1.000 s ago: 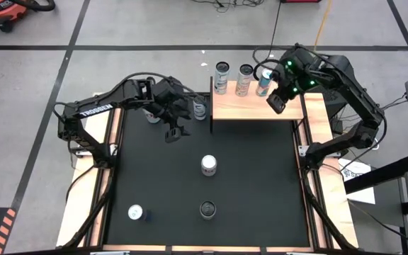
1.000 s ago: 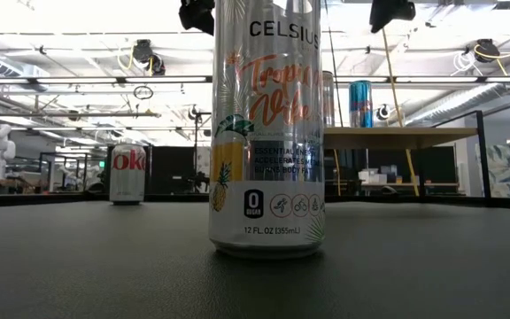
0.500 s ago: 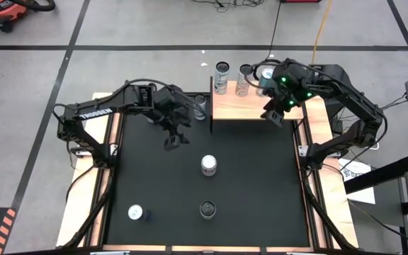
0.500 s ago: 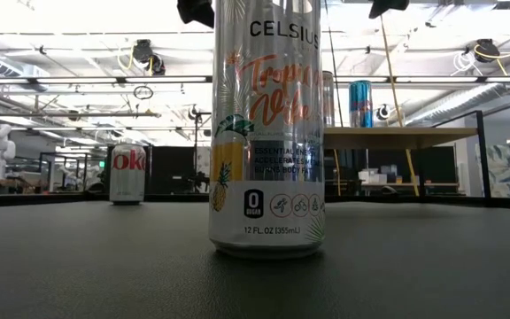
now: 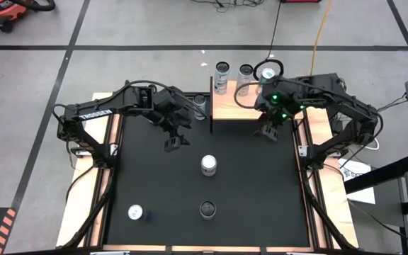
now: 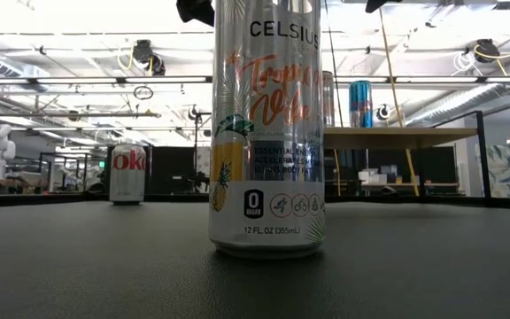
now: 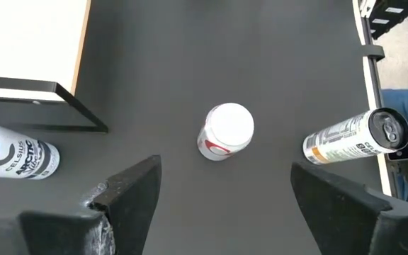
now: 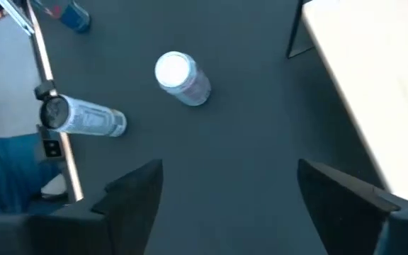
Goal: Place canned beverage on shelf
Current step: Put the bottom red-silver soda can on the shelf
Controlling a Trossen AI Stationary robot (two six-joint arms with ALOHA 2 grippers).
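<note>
1. Canned beverages stand in a row along the far edge of the shelf (image 5: 250, 106): a dark-topped can (image 5: 222, 76), a second can (image 5: 244, 78) beside it, and a blue can (image 5: 264, 83) at the right end of the row, partly covered by the right arm.
2. Right gripper (image 5: 268, 132) hangs over the shelf's near edge, apart from the blue can and nearer the mat than the row; its wrist view shows the two fingers (image 8: 129, 188) spread wide with nothing between them.
3. Left gripper (image 5: 173, 139) hovers over the black mat (image 5: 261, 198), left of the shelf, fingers (image 7: 129, 191) also wide apart and empty.
4. On the mat a white-topped can (image 5: 209, 165) stands upright near the middle, well apart from both grippers; a dark-topped can (image 5: 207, 210) stands nearer the front edge.
5. Another can (image 5: 136, 212) stands at the front left corner of the mat.
6. One more can (image 5: 200, 108) stands on the mat just beside the shelf's left edge, close to the left arm.
</note>
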